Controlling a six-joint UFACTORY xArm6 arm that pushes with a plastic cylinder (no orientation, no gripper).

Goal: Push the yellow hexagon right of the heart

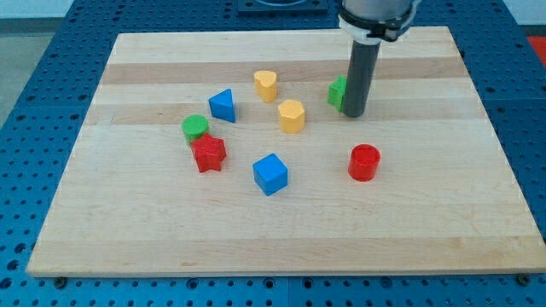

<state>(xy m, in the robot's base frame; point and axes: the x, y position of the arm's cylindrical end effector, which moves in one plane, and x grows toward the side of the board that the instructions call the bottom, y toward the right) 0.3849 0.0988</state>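
Nearest the board's left edge, the green cylinder (pixel 195 128) touches the red star (pixel 208 153). Then the blue triangle (pixel 222 105), blue cube (pixel 270 174), yellow heart (pixel 266 85), and yellow hexagon (pixel 292 116) mid-board, below-right of the heart. My tip (pixel 354 112), a bare rod without jaws, touches the green block (pixel 338 92) near the top edge; 1 red cylinder (pixel 364 162) sits rightmost.

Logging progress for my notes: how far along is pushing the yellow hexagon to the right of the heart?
Nothing looks done: the yellow hexagon sits below and slightly right of the yellow heart. My tip is far to the view's right, beside a green block, apart from the hexagon. The whole push remains.
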